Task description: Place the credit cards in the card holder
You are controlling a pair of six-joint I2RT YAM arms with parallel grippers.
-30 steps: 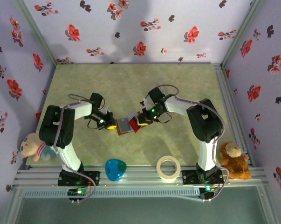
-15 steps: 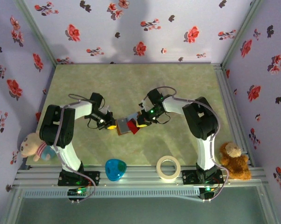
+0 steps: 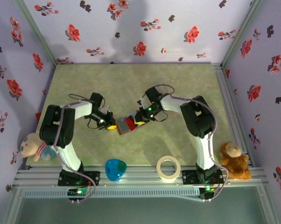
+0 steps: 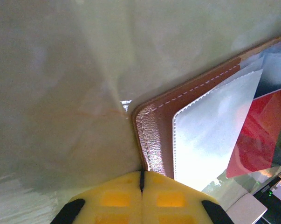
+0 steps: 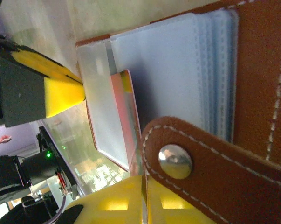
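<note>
A brown card holder is lying open on the green table, near its middle, between the two arms reaching in from either side. The left hand is sitting just at the holder's left edge and the right hand at its right edge, so the holder is bridging the space between them.

In the left wrist view, the left hand's yellow fingers are pressing together with only a thin seam between them, and their tips are touching the holder's stitched brown edge; whether they are pinching it cannot be told. Clear plastic sleeves are fanning out from that edge.

In the right wrist view, the right hand's fingers are also lying almost closed. A red credit card is standing on edge between the sleeves, its near end running down into the seam between those fingers – they are gripping it. The holder's closing tab, with a silver snap, is lying across the front of the right hand.
</note>
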